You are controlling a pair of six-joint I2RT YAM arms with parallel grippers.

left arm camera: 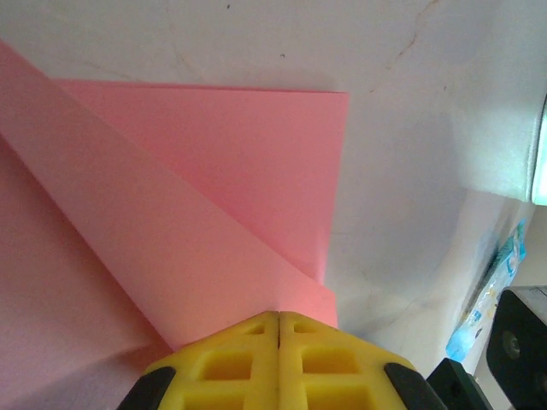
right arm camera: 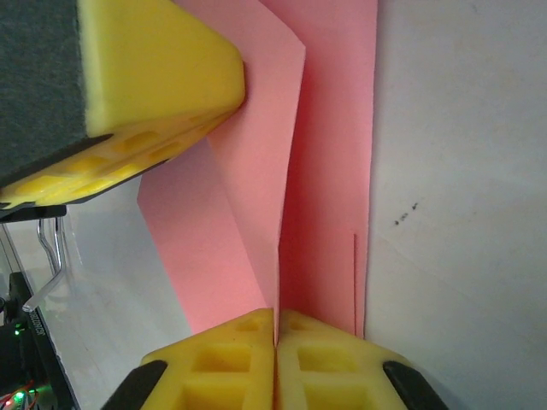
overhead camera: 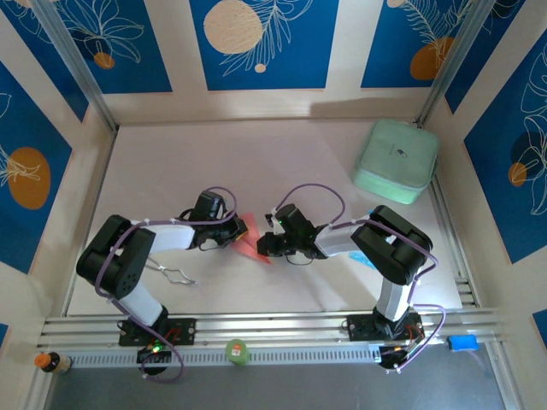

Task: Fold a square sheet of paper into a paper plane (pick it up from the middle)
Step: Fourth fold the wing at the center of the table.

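1. Holding position at the middle of the table (overhead camera: 282, 162): both arms reach inward and meet over the pink paper (overhead camera: 252, 248), which sits between the two grippers, a little nearer than the table's centre.
2. Left gripper (overhead camera: 238, 232): comes in from the left. In its wrist view the yellow fingers are pressed flat together with no gap. A folded corner of the paper runs in under their tips, so it is pinched there.
3. Right gripper (overhead camera: 265, 245): comes in from the right. In its wrist view the fingers are slightly open, and a raised crease of the paper runs straight into the seam between them.
4. Paper: partly folded. The left wrist view shows a diagonal flap laid over a flat layer, with a straight far edge and a square corner. The right wrist view shows long lengthwise folds, with one panel standing up off the table.
5. In the right wrist view, a yellow finger of the left gripper touches the paper's far-left part.
6. Mint-green case (overhead camera: 396, 160): far right corner, well apart from the paper.
7. Blue-and-white packet (left arm camera: 485, 299): on the table to the right, near the right arm and apart from the paper.
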